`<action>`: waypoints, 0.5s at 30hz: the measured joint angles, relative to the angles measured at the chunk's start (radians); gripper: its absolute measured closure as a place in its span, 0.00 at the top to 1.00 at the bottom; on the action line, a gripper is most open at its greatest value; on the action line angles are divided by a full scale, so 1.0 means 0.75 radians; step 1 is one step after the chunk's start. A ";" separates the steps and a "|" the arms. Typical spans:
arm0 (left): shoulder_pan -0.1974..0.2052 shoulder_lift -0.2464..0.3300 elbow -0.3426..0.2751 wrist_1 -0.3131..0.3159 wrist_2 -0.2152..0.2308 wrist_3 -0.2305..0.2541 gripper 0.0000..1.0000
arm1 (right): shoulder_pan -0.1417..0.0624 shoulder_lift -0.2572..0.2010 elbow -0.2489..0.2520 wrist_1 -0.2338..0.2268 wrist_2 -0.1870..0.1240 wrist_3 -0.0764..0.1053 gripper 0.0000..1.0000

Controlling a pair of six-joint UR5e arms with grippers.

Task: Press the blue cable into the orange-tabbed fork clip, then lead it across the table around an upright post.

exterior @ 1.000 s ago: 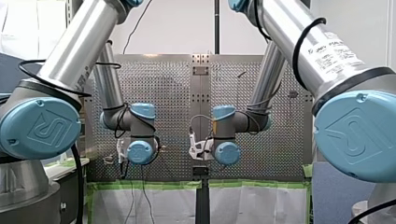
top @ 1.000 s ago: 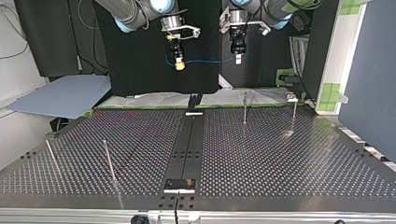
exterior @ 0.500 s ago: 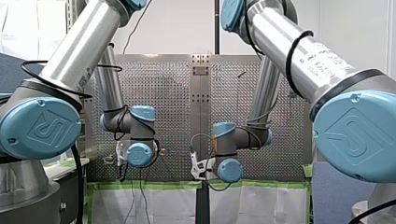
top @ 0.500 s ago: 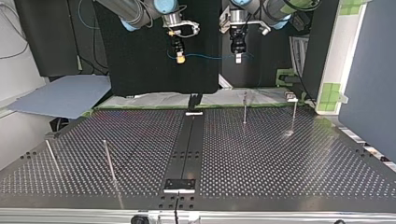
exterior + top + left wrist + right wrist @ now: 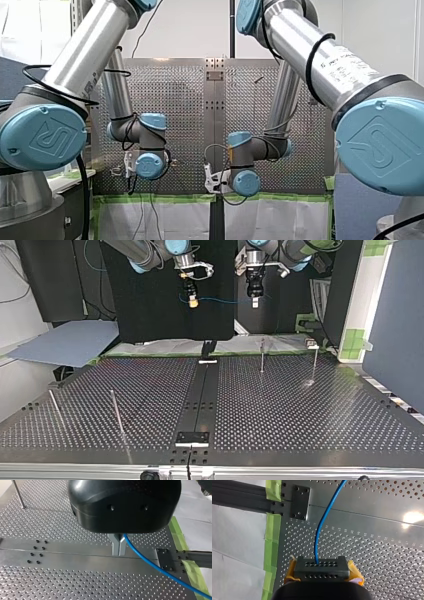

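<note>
The blue cable point(image 5: 225, 302) hangs in the air between both grippers, above the table's far edge in the top view. My left gripper point(image 5: 255, 301), black with metal fingers point(image 5: 116, 546), is shut on the blue cable point(image 5: 155, 567), which trails away beside it. My right gripper point(image 5: 193, 301) has yellow pads point(image 5: 354, 571) and is shut on the blue cable point(image 5: 322, 527), which runs out ahead of it over the perforated table point(image 5: 374, 550). I see no orange-tabbed fork clip in any view.
Thin upright posts stand on the perforated table point(image 5: 300, 420): two at the top view's far right point(image 5: 262, 356) point(image 5: 315, 362) and two at its near left point(image 5: 116, 412) point(image 5: 55, 409). A dark centre rail point(image 5: 200, 395) runs across. Green tape point(image 5: 272, 530) lines the table's edge.
My right gripper has come down and drawn back toward the table's edge, carrying the cable. My left gripper has barely moved. Both grips hold.
</note>
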 joint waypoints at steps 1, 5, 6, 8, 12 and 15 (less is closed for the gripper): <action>0.000 0.000 0.000 0.000 0.000 0.000 0.02 | 0.000 0.000 0.000 0.000 0.000 0.000 0.00; 0.000 0.000 0.000 0.000 0.000 0.000 0.02 | 0.000 0.000 0.000 0.000 0.000 0.000 0.00; 0.000 0.000 0.000 0.000 0.000 0.000 0.02 | 0.000 0.000 0.000 0.000 0.000 0.000 0.00; 0.003 0.003 -0.003 -0.003 0.003 0.003 0.02 | 0.000 0.000 0.000 0.000 0.000 0.000 0.00; 0.032 0.032 -0.004 -0.032 0.032 0.032 0.02 | 0.020 -0.001 -0.020 0.020 0.020 0.020 0.00; 0.051 0.065 -0.002 -0.065 0.065 0.061 0.02 | 0.050 -0.025 -0.051 0.051 0.051 0.051 0.00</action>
